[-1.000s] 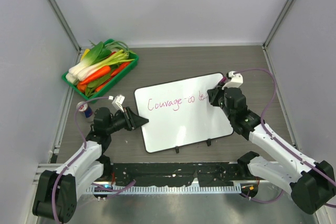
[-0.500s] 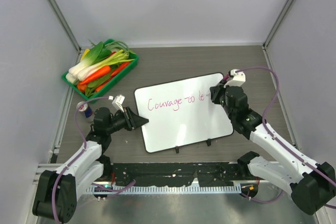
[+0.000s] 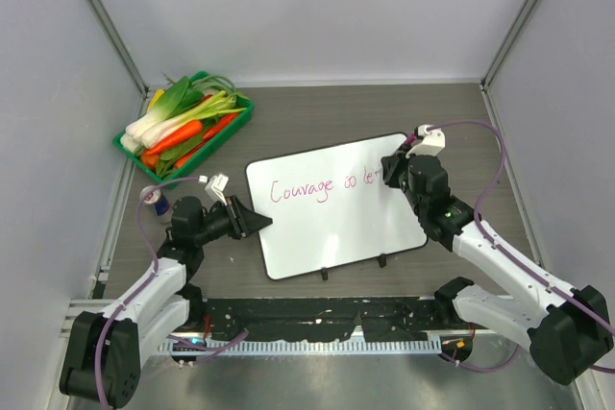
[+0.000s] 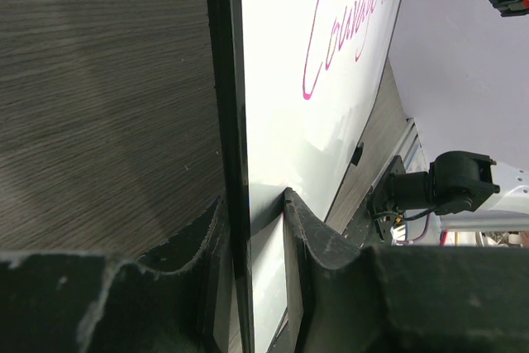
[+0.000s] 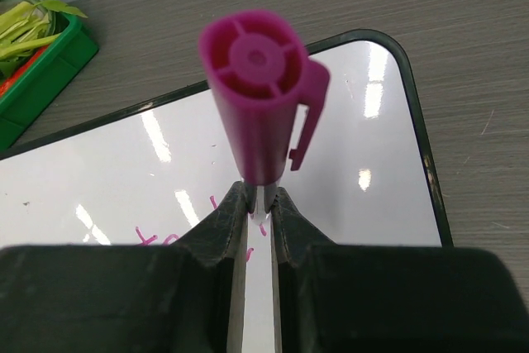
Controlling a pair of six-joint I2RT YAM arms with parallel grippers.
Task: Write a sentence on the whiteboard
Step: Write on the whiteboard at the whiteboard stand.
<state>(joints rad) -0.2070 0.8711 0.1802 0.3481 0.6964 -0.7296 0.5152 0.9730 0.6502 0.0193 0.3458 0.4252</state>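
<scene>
Woodgrain table (image 3: 327,112), grey walls; glossy whiteboard (image 3: 332,232), pink cursive sentence (image 3: 322,189); left gripper (image 4: 252,204) pinches its edge, right gripper (image 5: 260,197) a marker (image 5: 263,97).

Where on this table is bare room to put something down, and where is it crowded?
Free: the table behind the whiteboard, right of the green tray. Crowded: the board's left edge, with can and clamped left gripper; its right end, where the right gripper holds a marker.

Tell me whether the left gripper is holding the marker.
No: the left gripper is clamped on the whiteboard at its edge, while the right gripper holds the marker.
</scene>
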